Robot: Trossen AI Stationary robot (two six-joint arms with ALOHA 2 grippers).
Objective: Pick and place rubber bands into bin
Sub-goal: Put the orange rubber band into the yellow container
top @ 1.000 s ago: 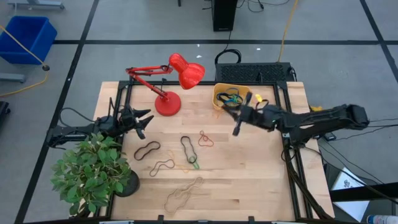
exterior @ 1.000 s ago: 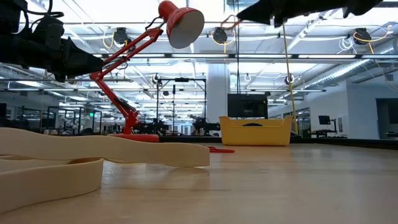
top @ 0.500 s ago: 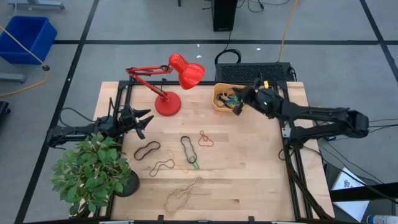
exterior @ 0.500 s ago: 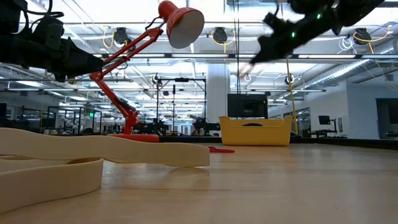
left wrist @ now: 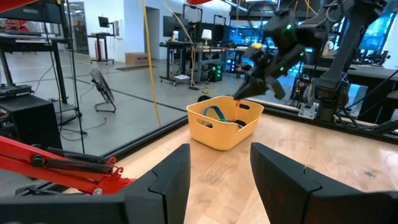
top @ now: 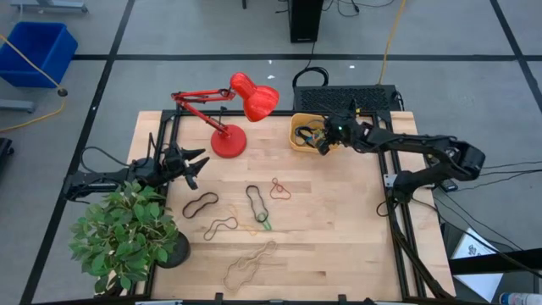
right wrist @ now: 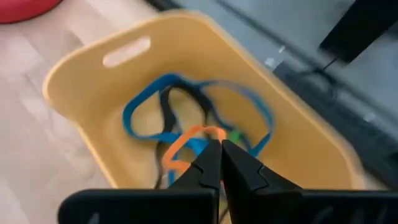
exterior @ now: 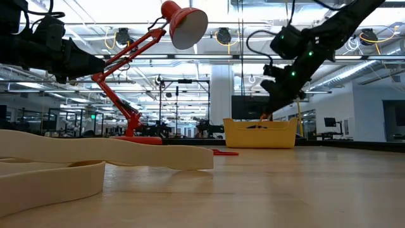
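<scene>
The bin [top: 301, 135] is a small shallow yellow tray with rounded corners and a slot handle in its wall; it stands at the far edge of the table [top: 339, 246], just beside the head of the red desk lamp [top: 254, 97]. Inside lie rubber bands: a blue loop [right wrist: 186, 112], a black one [right wrist: 168, 106], a small piece of green. An orange band [right wrist: 186, 146] hangs from the right gripper [right wrist: 221, 155], which is directly over the bin with its fingers pressed together on the band; the pinched part is hidden by the fingertips.

More bands lie loose near the table's middle: a black loop [top: 201, 204], a second dark one [top: 254, 200], a red one [top: 279, 189], a tan one [top: 248, 265] near the front edge. Their exact colours are perhaps hard to tell from above.

The left gripper [top: 193, 165] waits at the left side, beside a potted plant [top: 127, 233], its fingers [left wrist: 168, 180] apart and empty.
</scene>
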